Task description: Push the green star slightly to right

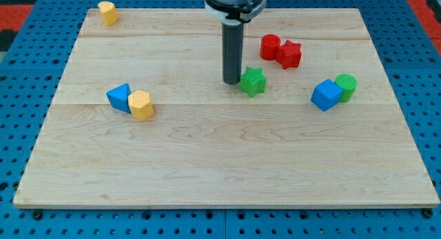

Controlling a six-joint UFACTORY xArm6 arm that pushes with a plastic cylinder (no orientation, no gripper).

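Resting on the counter [227, 170], my tip [231, 82] sits just left of the green star [253, 81], seemingly touching it; no pincer shows, only the rod. Up and right lie two red blocks [280, 50], touching. Farther right, a blue cube [326, 95] abuts a green cylinder [346, 87].
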